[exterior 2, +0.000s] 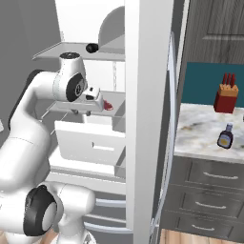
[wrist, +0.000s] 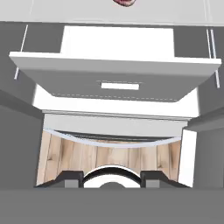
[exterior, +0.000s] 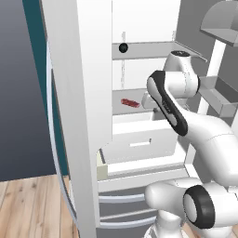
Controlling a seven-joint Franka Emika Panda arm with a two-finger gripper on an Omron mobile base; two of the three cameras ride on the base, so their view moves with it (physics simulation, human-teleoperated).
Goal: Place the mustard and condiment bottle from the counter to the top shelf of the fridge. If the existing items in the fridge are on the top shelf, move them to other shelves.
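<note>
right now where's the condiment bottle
In the right base view, the condiment bottle stands upright on the counter, right of the fridge, in front of the red knife block.

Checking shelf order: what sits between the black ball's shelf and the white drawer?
The shelf bearing the flat red oblong piece, below the tiny black ball and above the white drawer, in the left base view.

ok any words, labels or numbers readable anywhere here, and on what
No readable text in any view.
condiment bottle on the counter: yellow-orange label, too small and blurred to read.
knife block: plain red, no print.
fridge walls, shelves and white drawer: no lettering or signs.
</note>
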